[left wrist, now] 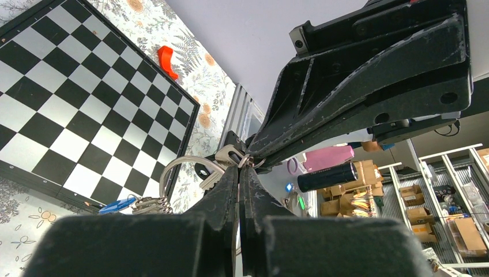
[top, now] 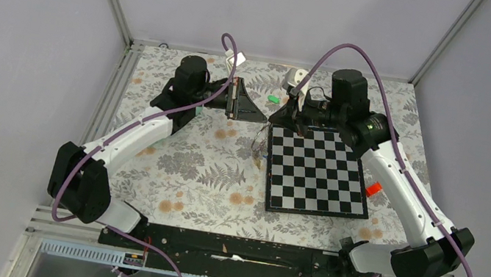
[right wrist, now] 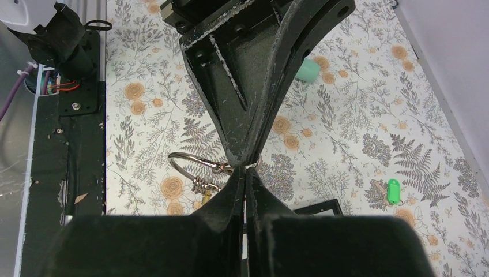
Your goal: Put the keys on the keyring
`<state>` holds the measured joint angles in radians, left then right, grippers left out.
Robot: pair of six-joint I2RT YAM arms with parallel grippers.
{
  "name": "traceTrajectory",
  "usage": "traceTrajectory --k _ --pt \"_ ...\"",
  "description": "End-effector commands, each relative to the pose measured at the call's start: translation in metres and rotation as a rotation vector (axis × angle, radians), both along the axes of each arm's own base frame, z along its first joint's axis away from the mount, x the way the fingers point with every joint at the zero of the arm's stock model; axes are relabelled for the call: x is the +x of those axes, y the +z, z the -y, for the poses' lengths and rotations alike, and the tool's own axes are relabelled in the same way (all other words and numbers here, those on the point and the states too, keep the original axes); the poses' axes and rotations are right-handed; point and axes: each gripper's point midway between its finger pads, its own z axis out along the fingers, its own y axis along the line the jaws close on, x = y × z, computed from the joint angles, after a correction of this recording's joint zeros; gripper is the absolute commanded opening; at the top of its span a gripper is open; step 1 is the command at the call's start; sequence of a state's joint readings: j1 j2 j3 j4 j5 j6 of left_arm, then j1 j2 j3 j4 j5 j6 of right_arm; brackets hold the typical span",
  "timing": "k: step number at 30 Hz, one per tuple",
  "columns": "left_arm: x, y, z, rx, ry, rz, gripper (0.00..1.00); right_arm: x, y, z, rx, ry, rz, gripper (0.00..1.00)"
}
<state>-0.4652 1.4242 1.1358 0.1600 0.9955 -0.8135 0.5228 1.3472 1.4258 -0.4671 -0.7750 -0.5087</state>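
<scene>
My left gripper (left wrist: 242, 166) and right gripper (right wrist: 245, 168) meet tip to tip above the chessboard's far left corner, both shut. Between the two tips sits the keyring (left wrist: 180, 164), a silvery loop, pinched where a small ring and a silver key head (left wrist: 229, 156) lie. A black-headed key (left wrist: 201, 172) hangs against the loop, and a blue-headed key (left wrist: 118, 203) dangles below. In the right wrist view the keyring (right wrist: 190, 160) hangs left of the tips. From above, the keyring (top: 261, 141) dangles under the left gripper (top: 263, 117) and right gripper (top: 274, 118). The green-headed key (right wrist: 393, 191) lies loose on the cloth, further back (top: 273, 99).
The chessboard (top: 315, 172) lies right of centre on the flowered cloth, with a small red piece (top: 371, 187) at its right edge. A teal object (right wrist: 307, 69) lies partly behind the left gripper. White parts (top: 295, 78) sit at the back. Walls close in the sides and rear.
</scene>
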Motion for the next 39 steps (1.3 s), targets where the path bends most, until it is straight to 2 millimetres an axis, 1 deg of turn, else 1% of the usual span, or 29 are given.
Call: traceTrajectory --k 1,33,39 --pt "-0.029 0.025 0.002 -0.058 -0.115 0.072 0.0 0.012 0.016 0.001 0.02 -0.047 0.082 0.0" --pt "-0.037 0.023 0.006 -0.073 -0.152 0.06 0.0 0.015 0.015 0.002 0.019 -0.06 0.083 0.0" --pt "-0.044 0.026 0.004 -0.102 -0.183 0.048 0.0 0.016 0.015 0.002 0.017 -0.059 0.091 0.0"
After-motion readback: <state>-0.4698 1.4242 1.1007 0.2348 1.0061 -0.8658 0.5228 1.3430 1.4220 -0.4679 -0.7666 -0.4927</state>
